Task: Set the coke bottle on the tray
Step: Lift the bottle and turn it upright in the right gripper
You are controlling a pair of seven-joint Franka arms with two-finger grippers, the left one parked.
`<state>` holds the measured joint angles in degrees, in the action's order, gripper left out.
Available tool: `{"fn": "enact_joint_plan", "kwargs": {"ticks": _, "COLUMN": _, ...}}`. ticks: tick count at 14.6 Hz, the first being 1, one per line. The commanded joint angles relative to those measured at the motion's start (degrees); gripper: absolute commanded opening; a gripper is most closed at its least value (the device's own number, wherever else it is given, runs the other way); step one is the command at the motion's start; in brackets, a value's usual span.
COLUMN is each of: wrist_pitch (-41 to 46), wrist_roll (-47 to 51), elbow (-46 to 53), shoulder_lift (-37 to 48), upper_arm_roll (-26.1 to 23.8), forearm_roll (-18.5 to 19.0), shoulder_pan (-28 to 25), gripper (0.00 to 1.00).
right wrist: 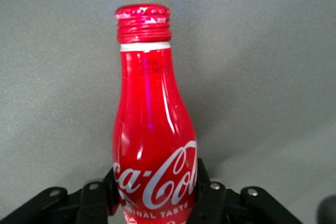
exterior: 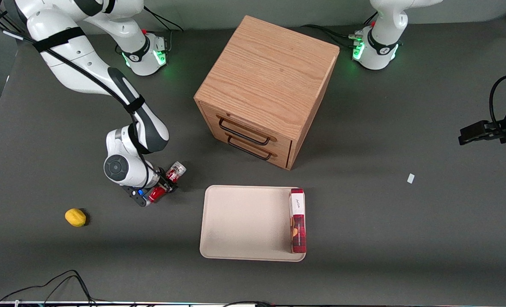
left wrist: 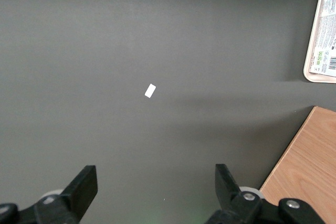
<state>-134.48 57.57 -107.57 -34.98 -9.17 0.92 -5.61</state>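
Note:
The coke bottle (exterior: pixel 169 181) is red with white script. Its silvery base points up and away from the front camera, and its red-capped neck points down toward the camera. My right gripper (exterior: pixel 162 186) is shut on its body, just above the table, a short way from the tray's edge, toward the working arm's end. In the right wrist view the bottle (right wrist: pixel 152 129) fills the middle, with the black fingers (right wrist: pixel 207 195) pressed against both its sides and my gripper (right wrist: pixel 155 195) around its lower body. The cream tray (exterior: pixel 244 221) lies flat; its corner also shows in the left wrist view (left wrist: pixel 314 56).
A flat red box (exterior: pixel 297 221) lies on the tray along the edge nearest the parked arm. A wooden two-drawer cabinet (exterior: pixel 265 85) stands farther from the front camera than the tray. A yellow lemon (exterior: pixel 75 217) lies toward the working arm's end. A white scrap (exterior: pixel 410 178) lies toward the parked arm's.

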Motion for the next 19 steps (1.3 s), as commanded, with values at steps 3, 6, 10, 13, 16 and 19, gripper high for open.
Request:
{"fn": "enact_joint_plan", "kwargs": {"ticks": 3, "wrist_pitch": 11.9, "wrist_roll": -6.2, "elbow": 6.8, "shoulder_lift": 4.6, "upper_arm_roll": 0.6, "forearm_roll": 1.0, "shoulder_pan": 0.2, "gripper": 0.00}}
{"fn": "enact_joint_plan", "kwargs": {"ticks": 6, "wrist_pitch": 24.6, "wrist_roll": -16.1, "elbow": 16.0, "shoulder_lift": 7.1, "upper_arm_roll": 2.3, "forearm_roll": 0.9, "shoulder_pan": 0.6, "gripper": 0.00}}
{"fn": "enact_joint_plan", "kwargs": {"ticks": 10, "wrist_pitch": 35.6, "wrist_roll": -24.0, "elbow": 30.7, "shoulder_lift": 6.9, "upper_arm_roll": 2.7, "forearm_roll": 0.1, "shoulder_pan": 0.6, "gripper": 0.00}}
{"fn": "enact_joint_plan", "kwargs": {"ticks": 13, "wrist_pitch": 40.3, "wrist_roll": -27.9, "elbow": 37.6, "shoulder_lift": 6.2, "upper_arm_roll": 1.3, "forearm_roll": -1.3, "shoulder_pan": -0.1, "gripper": 0.00}}
{"fn": "enact_joint_plan", "kwargs": {"ticks": 16, "wrist_pitch": 39.6, "wrist_roll": -28.6, "elbow": 45.0, "shoulder_lift": 1.1, "upper_arm_roll": -3.8, "forearm_roll": -3.6, "shoulder_pan": -0.2, "gripper": 0.00}}
{"fn": "enact_joint_plan", "kwargs": {"ticks": 19, "wrist_pitch": 36.0, "wrist_roll": -28.5, "elbow": 48.0, "shoulder_lift": -4.6, "upper_arm_roll": -9.5, "forearm_roll": -3.6, "shoulder_pan": -0.4, "gripper": 0.00}}
